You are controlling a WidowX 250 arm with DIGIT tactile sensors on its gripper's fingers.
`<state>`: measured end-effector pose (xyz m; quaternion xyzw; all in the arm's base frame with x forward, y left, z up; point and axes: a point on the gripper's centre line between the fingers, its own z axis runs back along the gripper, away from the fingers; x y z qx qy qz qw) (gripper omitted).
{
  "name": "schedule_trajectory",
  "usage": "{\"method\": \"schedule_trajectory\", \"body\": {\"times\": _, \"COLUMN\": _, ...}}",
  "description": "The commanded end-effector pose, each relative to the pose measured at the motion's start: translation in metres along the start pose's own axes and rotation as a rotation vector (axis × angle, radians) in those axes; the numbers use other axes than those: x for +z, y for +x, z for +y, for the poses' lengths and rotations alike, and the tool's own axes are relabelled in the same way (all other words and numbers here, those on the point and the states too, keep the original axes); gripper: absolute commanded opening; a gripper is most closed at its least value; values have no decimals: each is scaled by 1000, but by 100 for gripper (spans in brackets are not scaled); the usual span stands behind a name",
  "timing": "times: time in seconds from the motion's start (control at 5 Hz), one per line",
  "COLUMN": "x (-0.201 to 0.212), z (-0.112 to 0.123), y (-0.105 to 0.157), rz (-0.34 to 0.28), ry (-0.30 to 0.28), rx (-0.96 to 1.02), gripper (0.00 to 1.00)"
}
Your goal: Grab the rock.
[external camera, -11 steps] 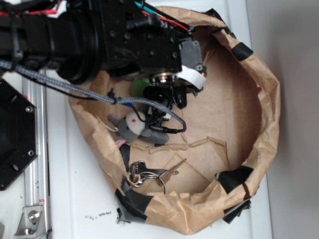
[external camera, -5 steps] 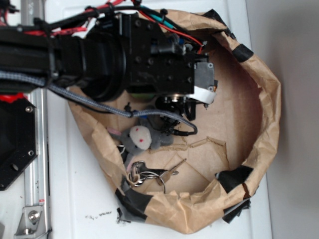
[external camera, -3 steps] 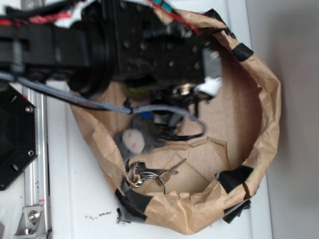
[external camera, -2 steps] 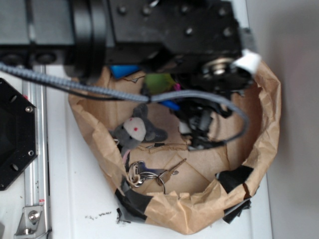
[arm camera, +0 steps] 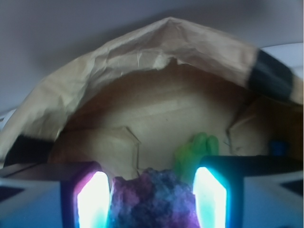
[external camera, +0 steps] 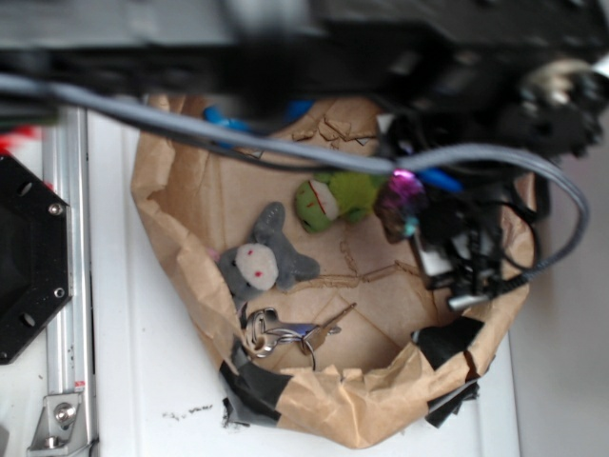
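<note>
- The rock (arm camera: 151, 199) sat between the two glowing fingers (arm camera: 93, 202) of the tool (arm camera: 151, 204), tinted purple and blue by their light, its rough top showing at the bottom edge of the wrist view.
- The tool was pinching the rock from both sides, and the lit pads lay right against it.
- In the exterior view the rock (external camera: 401, 200) appeared as a dark purple-lit lump just right of the lime-green plush toy (external camera: 335, 199), over the right half of the paper nest; it was held clear of the floor of the nest.
- The tool (external camera: 407, 211) itself was mostly lost among blurred black parts and cables in that view.
- The green toy (arm camera: 194, 153) showed beyond the rock in the wrist view, lying on the brown paper floor.
- The grey plush donkey (external camera: 261, 259) lay left of and below the green toy, apart from it.
- A bunch of keys on rings (external camera: 282, 333) lay below the donkey, near the nest's front wall.
- The crumpled brown paper nest (external camera: 381, 411), patched with black tape (external camera: 447, 340), stood on the white bench (external camera: 133, 381).
- A grey braided cable (external camera: 285, 148) crossed above the nest.
</note>
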<state>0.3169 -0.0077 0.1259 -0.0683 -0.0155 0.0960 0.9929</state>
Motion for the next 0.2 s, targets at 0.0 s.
{"method": "schedule_trajectory", "body": {"times": 0.0, "x": 15, "z": 3, "y": 6, "rz": -71, "ry": -39, "rx": -12, "gripper": 0}}
